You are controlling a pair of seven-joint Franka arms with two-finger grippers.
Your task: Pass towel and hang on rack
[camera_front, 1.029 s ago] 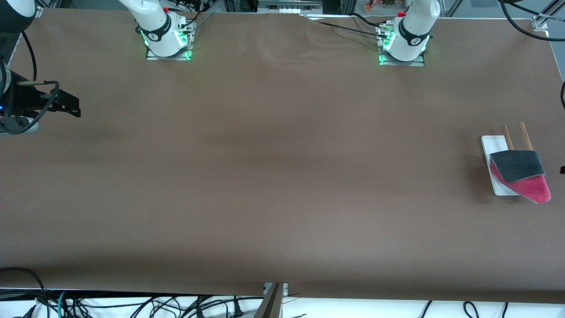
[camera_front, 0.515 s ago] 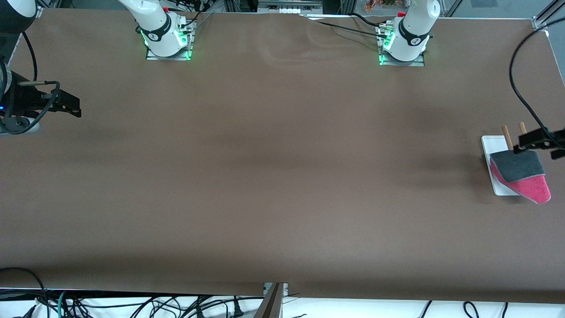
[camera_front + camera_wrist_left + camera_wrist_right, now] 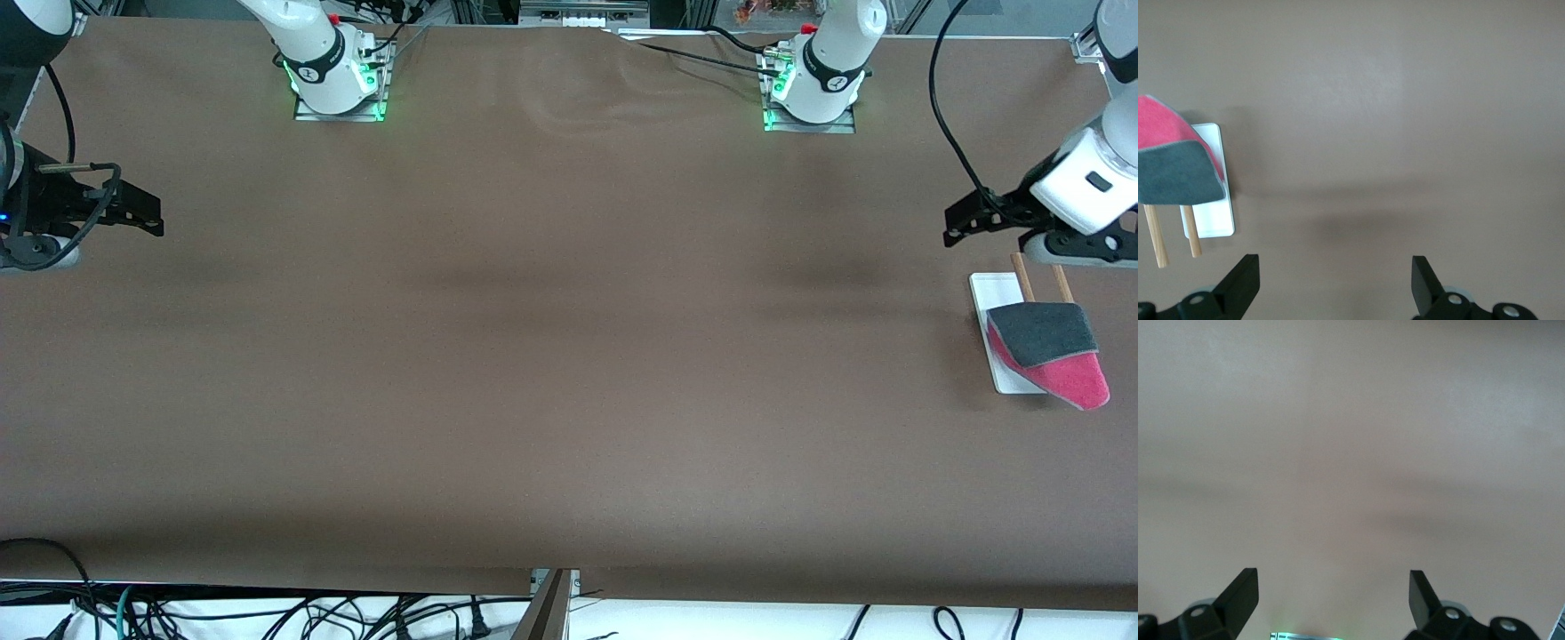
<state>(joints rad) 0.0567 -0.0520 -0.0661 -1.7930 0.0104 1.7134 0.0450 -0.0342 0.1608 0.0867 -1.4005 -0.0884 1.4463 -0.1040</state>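
Observation:
The towel (image 3: 1049, 351) hangs folded over the rack (image 3: 1000, 293) at the left arm's end of the table, dark grey face up with the pink-red face showing below it. The rack's two brown rods (image 3: 1022, 271) stick out from under it. The left wrist view shows the towel (image 3: 1171, 167) on the rack (image 3: 1208, 213). My left gripper (image 3: 956, 227) is open and empty over bare table beside the rod ends; it also shows in its wrist view (image 3: 1336, 267). My right gripper (image 3: 151, 218) waits open and empty over the table's right-arm end (image 3: 1333, 583).
The two arm bases (image 3: 338, 80) (image 3: 813, 84) with green lights stand along the table's farthest edge. A black cable (image 3: 942, 116) hangs from the left arm. Loose cables (image 3: 267, 613) lie below the table's near edge.
My left gripper has moved from beside the towel, across the rod ends, to over bare table beside the rack. The towel stays on the rack. The right arm has not moved.

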